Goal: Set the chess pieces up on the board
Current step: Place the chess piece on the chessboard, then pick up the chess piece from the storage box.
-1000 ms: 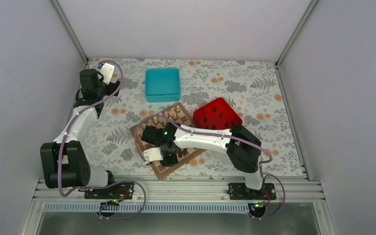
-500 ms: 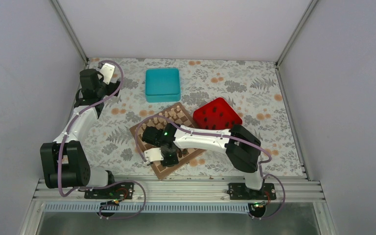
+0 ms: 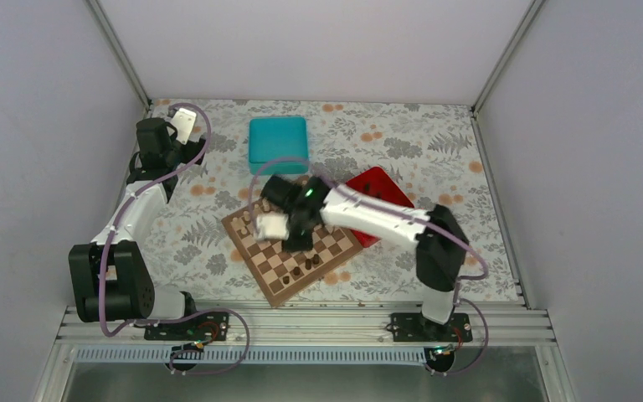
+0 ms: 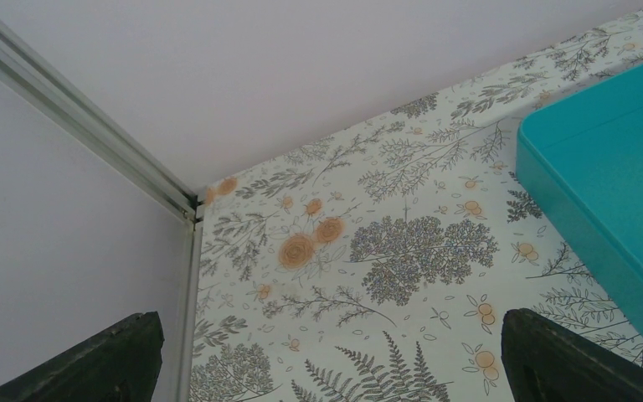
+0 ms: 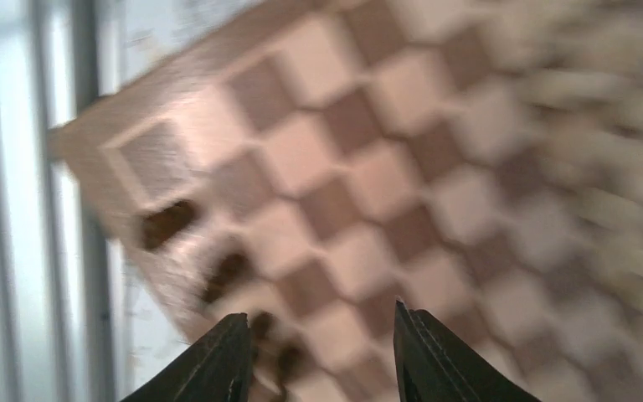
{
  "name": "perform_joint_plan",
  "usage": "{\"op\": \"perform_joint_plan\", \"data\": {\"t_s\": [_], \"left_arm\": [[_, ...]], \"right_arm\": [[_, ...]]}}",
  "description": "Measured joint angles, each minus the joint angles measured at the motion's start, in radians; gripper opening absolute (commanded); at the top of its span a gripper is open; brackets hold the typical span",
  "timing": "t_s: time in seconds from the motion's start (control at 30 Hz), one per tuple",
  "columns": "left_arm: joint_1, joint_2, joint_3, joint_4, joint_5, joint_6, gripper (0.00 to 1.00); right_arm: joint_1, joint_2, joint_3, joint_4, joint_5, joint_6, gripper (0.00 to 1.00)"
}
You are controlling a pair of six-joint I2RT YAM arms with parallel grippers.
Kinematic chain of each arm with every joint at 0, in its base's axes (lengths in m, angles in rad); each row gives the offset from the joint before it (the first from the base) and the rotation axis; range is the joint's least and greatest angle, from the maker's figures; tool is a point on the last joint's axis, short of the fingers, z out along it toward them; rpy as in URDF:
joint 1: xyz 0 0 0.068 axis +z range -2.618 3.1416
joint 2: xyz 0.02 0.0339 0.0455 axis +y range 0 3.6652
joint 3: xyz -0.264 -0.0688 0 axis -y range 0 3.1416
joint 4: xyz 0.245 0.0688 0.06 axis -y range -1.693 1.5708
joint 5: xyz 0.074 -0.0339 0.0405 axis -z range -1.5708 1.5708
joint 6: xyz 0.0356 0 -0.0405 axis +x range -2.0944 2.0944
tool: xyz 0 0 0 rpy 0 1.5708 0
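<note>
The board lies at an angle in front of the arms. Several dark chess pieces stand on its near right rows. In the blurred right wrist view the same pieces show as dark blobs by the board's near edge. My right gripper hovers over the middle of the board, open, with nothing between its fingers. My left gripper rests at the far left corner of the table, open wide and empty.
A teal box sits behind the board, its corner also in the left wrist view. A red tray lies behind the right arm. Two rows of pale pieces stand on the board's far left edge. Walls close in the table.
My right gripper has opened and risen from the board's near rows, swinging back toward its middle. The dark pieces there now show. The left arm has not moved.
</note>
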Motion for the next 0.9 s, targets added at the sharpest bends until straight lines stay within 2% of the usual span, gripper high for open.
{"op": "perform_joint_plan", "data": {"t_s": [0.2,0.3,0.4,0.6,0.9], "left_arm": [[0.001,0.000,0.000,0.000,0.000,0.000,1.00],[0.001,0.000,0.000,0.000,0.000,0.000,1.00],[0.001,0.000,0.000,0.000,0.000,0.000,1.00],[0.001,-0.001,-0.001,0.000,0.001,0.000,1.00],[0.006,-0.001,-0.002,0.000,0.007,0.000,1.00]], "right_arm": [[-0.343,-0.134,0.080,0.016,0.027,-0.029,0.47],[-0.501,-0.145,0.079,0.024,0.028,-0.051,0.46],[-0.605,-0.133,0.045,0.038,0.020,-0.074,0.45],[-0.701,-0.109,-0.127,0.079,0.021,-0.103,0.44],[-0.708,-0.103,-0.304,0.141,0.022,-0.107,0.44]]}}
